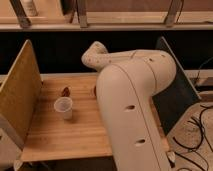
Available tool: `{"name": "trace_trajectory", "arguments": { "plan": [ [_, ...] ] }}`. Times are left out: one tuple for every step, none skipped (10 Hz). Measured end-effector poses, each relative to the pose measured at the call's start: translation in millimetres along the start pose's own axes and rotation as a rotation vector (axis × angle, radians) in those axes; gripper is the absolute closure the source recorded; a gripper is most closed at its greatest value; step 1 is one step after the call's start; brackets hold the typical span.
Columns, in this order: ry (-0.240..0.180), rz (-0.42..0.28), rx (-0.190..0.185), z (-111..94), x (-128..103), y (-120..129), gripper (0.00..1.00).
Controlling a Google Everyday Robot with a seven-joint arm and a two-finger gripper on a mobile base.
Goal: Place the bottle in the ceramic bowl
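Observation:
My white arm [132, 100] fills the middle of the camera view, bending at an elbow [96, 54] over the wooden table [65, 135]. The gripper is hidden behind the arm, somewhere past the elbow toward the table's back edge. A pale, translucent cup-shaped vessel [63, 107] stands upright on the table's left half. A small brown object [65, 91] lies just behind it. Another brown object [93, 90] shows at the arm's edge, mostly covered. I cannot make out a bottle or a ceramic bowl on the table.
A tan divider panel [20, 92] stands along the table's left side and a dark panel [177, 95] along its right. A shelf rail [100, 22] runs across the back, with a white container [31, 6] on it. Black cables [197, 135] lie on the floor at right.

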Motion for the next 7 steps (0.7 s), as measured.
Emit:
{"name": "trace_trajectory", "arguments": {
  "plan": [
    [0.0, 0.0, 0.0, 0.0, 0.0, -0.1, 0.94],
    [0.0, 0.0, 0.0, 0.0, -0.1, -0.2, 0.94],
    [0.0, 0.0, 0.0, 0.1, 0.0, -0.2, 0.97],
    [0.0, 0.0, 0.0, 0.1, 0.0, -0.2, 1.0],
    [0.0, 0.0, 0.0, 0.1, 0.0, -0.2, 0.98],
    [0.0, 0.0, 0.0, 0.1, -0.1, -0.2, 0.91],
    [0.0, 0.0, 0.0, 0.1, 0.0, -0.2, 0.79]
  ]
}}
